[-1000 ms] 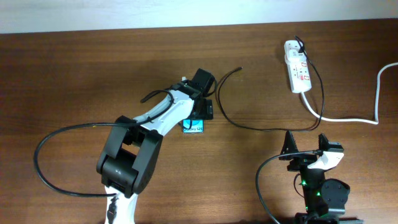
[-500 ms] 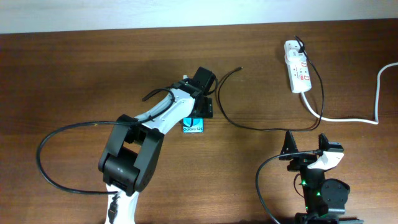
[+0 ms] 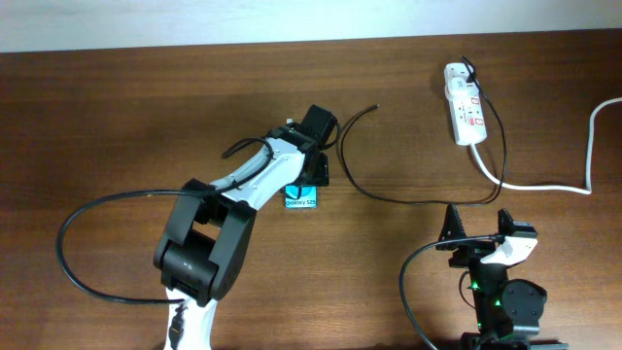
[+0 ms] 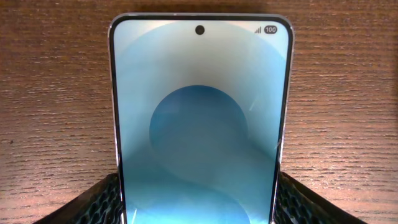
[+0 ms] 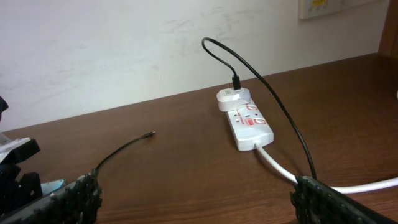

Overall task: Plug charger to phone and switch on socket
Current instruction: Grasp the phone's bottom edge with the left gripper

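The phone [image 3: 301, 198] lies flat on the wooden table near the middle, cyan screen up. It fills the left wrist view [image 4: 199, 112]. My left gripper [image 3: 309, 181] sits over its far end, and both fingers [image 4: 199, 208] press against the phone's long edges. The charger, a thin black cable [image 3: 346, 177], curves to the right of the phone with its free tip [image 3: 375, 107] on the table, apart from the phone; the tip shows in the right wrist view [image 5: 151, 133]. The socket [image 3: 465, 105] lies at the back right [image 5: 249, 124]. My right gripper [image 3: 476, 226] is open and empty [image 5: 193, 193].
A thick white cord [image 3: 544, 185] runs from the socket toward the right edge. A white adapter [image 5: 233, 96] with the black cable sits plugged in at the socket's far end. A pale wall [image 5: 124, 50] stands behind the table.
The left gripper has closed on the phone. The right arm has not moved.
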`<state>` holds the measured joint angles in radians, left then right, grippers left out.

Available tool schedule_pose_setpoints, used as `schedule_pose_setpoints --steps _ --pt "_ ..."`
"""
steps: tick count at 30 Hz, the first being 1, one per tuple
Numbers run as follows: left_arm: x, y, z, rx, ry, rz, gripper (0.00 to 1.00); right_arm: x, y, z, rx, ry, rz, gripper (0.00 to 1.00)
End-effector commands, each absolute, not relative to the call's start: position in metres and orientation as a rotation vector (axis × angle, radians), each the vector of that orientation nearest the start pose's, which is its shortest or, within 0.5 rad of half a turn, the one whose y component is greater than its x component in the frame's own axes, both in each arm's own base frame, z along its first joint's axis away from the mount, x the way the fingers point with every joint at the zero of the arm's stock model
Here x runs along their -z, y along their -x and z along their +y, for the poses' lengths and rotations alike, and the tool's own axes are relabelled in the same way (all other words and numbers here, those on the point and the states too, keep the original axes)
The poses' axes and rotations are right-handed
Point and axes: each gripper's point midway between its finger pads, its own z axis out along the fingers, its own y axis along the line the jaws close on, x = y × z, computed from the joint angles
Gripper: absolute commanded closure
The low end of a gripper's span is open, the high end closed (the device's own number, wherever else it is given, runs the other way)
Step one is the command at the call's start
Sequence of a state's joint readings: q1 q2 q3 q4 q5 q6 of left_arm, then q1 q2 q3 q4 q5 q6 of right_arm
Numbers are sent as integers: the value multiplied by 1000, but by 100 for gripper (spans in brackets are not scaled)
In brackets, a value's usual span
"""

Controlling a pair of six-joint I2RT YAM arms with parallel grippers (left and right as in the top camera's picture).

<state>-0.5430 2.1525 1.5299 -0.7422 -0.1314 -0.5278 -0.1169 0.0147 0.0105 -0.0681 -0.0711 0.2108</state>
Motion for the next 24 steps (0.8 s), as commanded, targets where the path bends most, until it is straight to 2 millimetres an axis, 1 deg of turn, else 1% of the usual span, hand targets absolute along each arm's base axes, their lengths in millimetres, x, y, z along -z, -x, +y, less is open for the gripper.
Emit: schedule_pose_setpoints --steps 1,7,10,14,24 --pt "30 -381 -197 -126 -21 2971 37 -157 -246 -16 -135 -216 1632 2" --pt "26 -383 -198 -123 -20 2969 39 -157 -246 -16 -135 -216 1632 2" --pt "14 -390 -202 -115 -19 2959 41 -157 -246 -16 -135 -216 1632 2" --pt "-10 -398 -207 -111 -18 2955 42 -157 -246 -16 -135 -216 1632 2" --pt "-48 -399 -208 -139 -56 2982 41 -157 -246 -16 -135 -216 1632 1"
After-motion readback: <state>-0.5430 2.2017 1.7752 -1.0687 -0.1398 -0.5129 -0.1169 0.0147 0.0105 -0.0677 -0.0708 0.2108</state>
